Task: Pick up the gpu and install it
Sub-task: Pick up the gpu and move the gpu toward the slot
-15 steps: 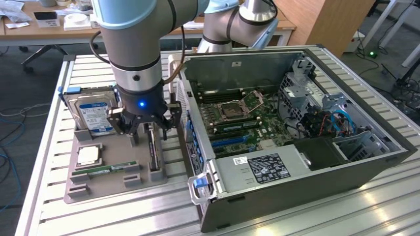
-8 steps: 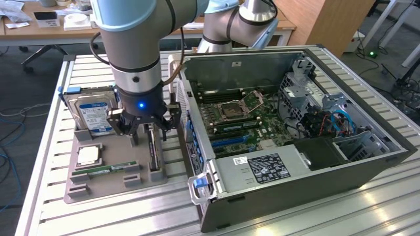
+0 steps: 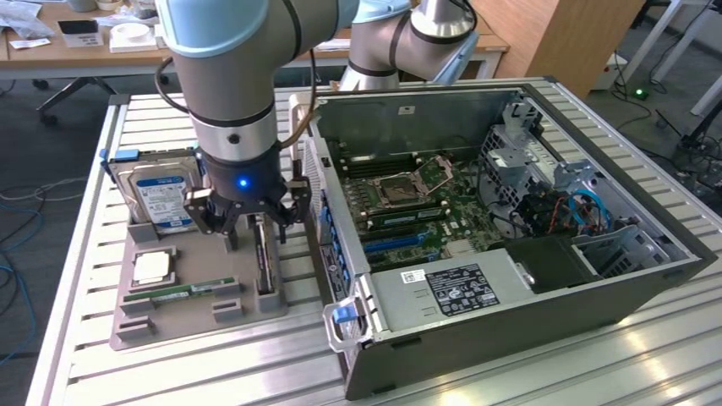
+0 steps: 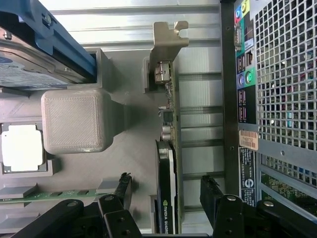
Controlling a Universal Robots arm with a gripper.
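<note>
**Clerk:** Item one, the gpu [image 3: 265, 266]. Location and lie?

**Checker:** It stands on its long edge in a slot of the grey holder tray [image 3: 198, 326], directly beneath the gripper [image 3: 257, 230]. The long axis runs along the tray, parallel to the near wall of the computer case [image 3: 508, 296]. In the wrist view, the black cooler end of the card sits between the fingers [image 4: 124, 187]. The silver bracket end is the end farthest from them. The card is upright, not tilted.

**Clerk:** Gripper state?

**Checker:** The jaws are fully spread, with one finger on each flat side of the card and a clear gap on both sides. Nothing is gripped.

**Clerk:** Arm pose?

**Checker:** The arm [image 3: 232, 85] hangs straight down with the wrist vertical. The fingers point at the tray, low over it.

**Clerk:** Neighbours, starting from the exterior view's left?

**Checker:**
- The hard drive [image 3: 158, 199] has a blue-white label and stands in its own slot, near the gripper on that side.
- The processor chip [image 3: 152, 267] lies flat in a recess, a little farther from the gripper.
- The memory stick [image 3: 181, 292] is narrow and green and sits in its slot.
- The gripper over the gpu comes next.
- The computer case is open with its motherboard exposed, just beside the gripper on the exterior view's right.
- All of it rests on a slatted metal table [image 3: 169, 372].
</note>
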